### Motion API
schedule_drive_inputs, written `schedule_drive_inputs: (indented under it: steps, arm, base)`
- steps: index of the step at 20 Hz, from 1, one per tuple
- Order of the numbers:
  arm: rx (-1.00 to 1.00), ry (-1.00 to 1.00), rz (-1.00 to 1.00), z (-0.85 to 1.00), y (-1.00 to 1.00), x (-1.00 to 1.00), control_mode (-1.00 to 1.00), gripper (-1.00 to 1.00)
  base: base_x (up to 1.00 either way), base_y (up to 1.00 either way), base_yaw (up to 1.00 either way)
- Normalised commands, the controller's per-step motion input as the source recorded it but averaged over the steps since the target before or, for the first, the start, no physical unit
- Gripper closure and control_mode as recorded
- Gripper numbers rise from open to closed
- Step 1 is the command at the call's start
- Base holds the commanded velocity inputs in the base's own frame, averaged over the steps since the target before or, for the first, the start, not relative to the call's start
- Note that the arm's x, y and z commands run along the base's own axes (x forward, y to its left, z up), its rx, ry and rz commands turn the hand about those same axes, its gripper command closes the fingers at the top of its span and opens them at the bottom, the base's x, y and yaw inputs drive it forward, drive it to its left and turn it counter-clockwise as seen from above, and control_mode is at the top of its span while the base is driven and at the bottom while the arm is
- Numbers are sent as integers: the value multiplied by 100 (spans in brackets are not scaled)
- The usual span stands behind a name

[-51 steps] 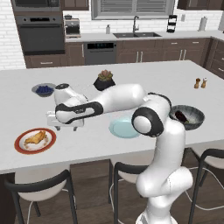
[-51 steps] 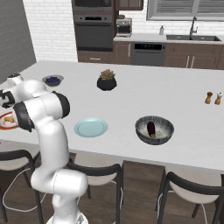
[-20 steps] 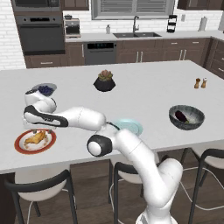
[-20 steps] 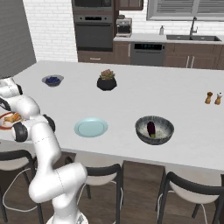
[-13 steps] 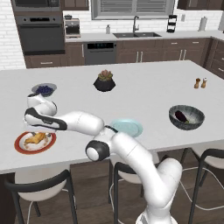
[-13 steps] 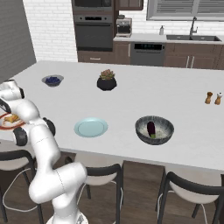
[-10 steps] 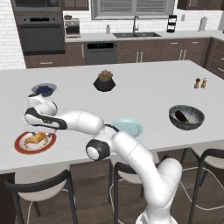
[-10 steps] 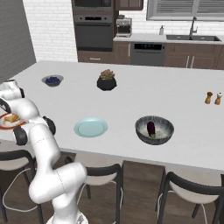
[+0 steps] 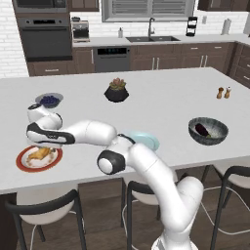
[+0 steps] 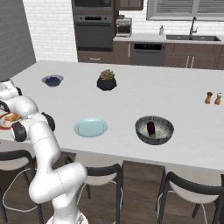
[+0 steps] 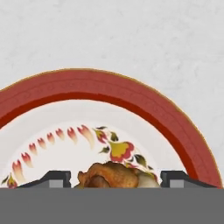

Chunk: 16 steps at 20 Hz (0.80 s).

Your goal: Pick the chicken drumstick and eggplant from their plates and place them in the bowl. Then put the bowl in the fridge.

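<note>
On the island counter (image 9: pixel 161 93), the chicken drumstick (image 9: pixel 40 154) lies on a plate (image 9: pixel 24 163) at the near left corner, between the gripper's (image 11: pixel 114 178) fingertips (image 11: pixel 56 178). Behind it sits a berry bowl (image 9: pixel 49 100). A second plate (image 10: pixel 90 127) lies mid-counter near the front edge, a potted plant (image 9: pixel 116 91) behind it. To the right, the eggplant (image 10: pixel 151 128) lies in the bowl (image 10: pixel 154 130); shakers (image 9: pixel 223 92) stand farther right.

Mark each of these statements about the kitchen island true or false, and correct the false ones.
1. The eggplant lies in the dark bowl. True.
2. The chicken drumstick is in the bowl. False: it lies on the red-rimmed plate.
3. The pale blue-green plate holds the eggplant. False: nothing lies on it.
4. The gripper straddles the drumstick, a fingertip on either side. True.
5. The potted plant stands on the island. True.
</note>
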Motion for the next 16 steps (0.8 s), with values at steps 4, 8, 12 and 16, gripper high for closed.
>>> schedule_drive_inputs:
  steps: [4, 8, 12, 16]
  arm:
    - [1, -4, -14, 30, -46, 0, -100, 100]
    - [6, 0, -9, 60, -89, -1, -100, 100]
    - [8, 0, -16, 55, -100, 0, -100, 100]
    - [8, 0, -22, 29, -100, -18, -100, 100]
  base:
    - [0, 0, 0]
    - [0, 0, 0]
    - [0, 0, 0]
    - [0, 0, 0]
